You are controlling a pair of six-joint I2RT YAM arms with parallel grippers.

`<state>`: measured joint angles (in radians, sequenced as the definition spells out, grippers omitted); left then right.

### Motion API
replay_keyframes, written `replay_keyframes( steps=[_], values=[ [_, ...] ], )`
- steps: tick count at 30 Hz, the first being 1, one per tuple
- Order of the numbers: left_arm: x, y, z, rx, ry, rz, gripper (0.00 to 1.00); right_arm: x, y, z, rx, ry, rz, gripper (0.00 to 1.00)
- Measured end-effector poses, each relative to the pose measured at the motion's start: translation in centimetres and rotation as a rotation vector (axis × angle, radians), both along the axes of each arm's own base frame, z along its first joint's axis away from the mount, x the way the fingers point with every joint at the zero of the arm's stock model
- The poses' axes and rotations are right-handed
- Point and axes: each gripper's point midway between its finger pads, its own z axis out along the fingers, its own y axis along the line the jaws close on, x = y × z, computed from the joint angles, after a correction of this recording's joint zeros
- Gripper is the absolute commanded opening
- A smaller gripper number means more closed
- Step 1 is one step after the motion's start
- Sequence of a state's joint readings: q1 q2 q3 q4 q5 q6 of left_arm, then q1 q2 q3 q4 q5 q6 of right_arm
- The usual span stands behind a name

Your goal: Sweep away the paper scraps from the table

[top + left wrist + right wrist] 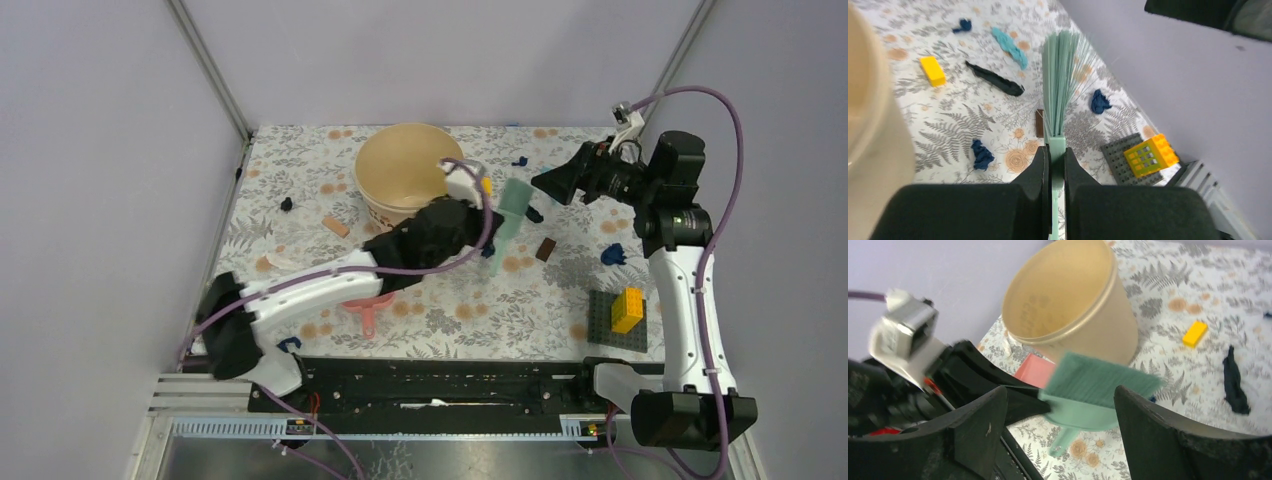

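Walls of plain pale grey close in the surface (470, 300), whose white covering is printed with grey leaves and orange flowers. Thin metal posts rise at its far corners. Over it lie the paper scraps (982, 154): one crumpled dark blue bit near the brush's handle, another (1099, 101) beside the bristles, a third (963, 25) toward the far edge, and a long black strip (997, 79) close to a yellow brick (932, 70).

The left arm stretches diagonally from its base to mid-surface, passing above a pink dustpan (368, 305) and alongside a tall tan paper tub (405, 170). The left end effector (1057, 155) is clamped tight on the side edge of the head of a mint-green brush (1063, 75), whose fine bristles fan outward.

The right arm stands bent at the right side. The right end effector (1058, 405) is raised, its black jaws spread wide and holding nothing, and it faces the brush. A dark studded baseplate (600, 315) carrying a yellow block (628, 308) sits near that arm.
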<state>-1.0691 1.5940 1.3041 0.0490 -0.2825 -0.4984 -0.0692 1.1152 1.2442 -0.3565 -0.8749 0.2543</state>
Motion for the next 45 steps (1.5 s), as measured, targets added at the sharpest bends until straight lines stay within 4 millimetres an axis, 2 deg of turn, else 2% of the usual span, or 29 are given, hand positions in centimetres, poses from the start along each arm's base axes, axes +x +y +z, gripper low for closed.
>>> replay_keyframes(
  steps=[2,4,8,10,11,14,18,20,22,28,31,36,40,45],
  values=[
    [-1.0,2.6,2.6,-0.046,-0.025,0.018,0.0,-0.8,0.5,1.7,-0.01,-0.067,0.06,0.84],
    [-1.9,5.4,6.1,-0.129,-0.068,0.035,0.0,-1.7,0.8,2.5,-0.034,-0.11,0.111,0.84],
    [-3.1,10.7,12.7,-0.345,-0.163,0.083,0.0,-3.5,1.2,2.9,-0.092,-0.163,0.207,0.83],
    [-3.1,12.9,14.9,-0.455,-0.204,0.108,0.0,-4.5,1.6,2.6,-0.087,-0.168,0.26,0.83],
    [-3.0,13.5,15.3,-0.493,-0.212,0.115,0.0,-4.9,1.9,2.4,-0.075,-0.166,0.287,0.82],
    [-2.6,14.3,15.0,-0.593,-0.209,0.116,0.0,-6.2,2.7,1.1,-0.004,-0.124,0.368,0.82],
    [-2.1,13.2,12.7,-0.669,-0.148,0.069,0.0,-7.0,3.3,-1.5,0.112,-0.005,0.421,0.82],
    [-2.0,12.4,12.0,-0.705,-0.123,0.037,0.0,-7.1,3.5,-2.1,0.142,0.028,0.432,0.82],
    [-2.2,11.8,11.7,-0.742,-0.104,0.007,0.0,-7.3,3.7,-2.2,0.162,0.038,0.444,0.81],
    [-2.5,11.0,13.1,-0.908,-0.089,-0.073,0.0,-8.5,4.8,-1.5,0.181,0.005,0.491,0.77],
    [-2.1,10.7,13.4,-0.988,-0.065,-0.097,0.0,-8.7,5.1,-1.6,0.189,0.0,0.502,0.75],
    [-1.4,9.8,12.5,-1.061,-0.007,-0.122,0.0,-9.0,5.7,-1.9,0.206,0.018,0.526,0.7],
    [-1.5,9.8,11.8,-1.094,0.021,-0.131,0.0,-9.1,6.1,-1.8,0.221,0.017,0.54,0.6],
    [-1.5,9.7,11.9,-1.134,0.03,-0.147,0.0,-9.1,6.3,-2.2,0.247,0.04,0.541,0.54]
  ],
)
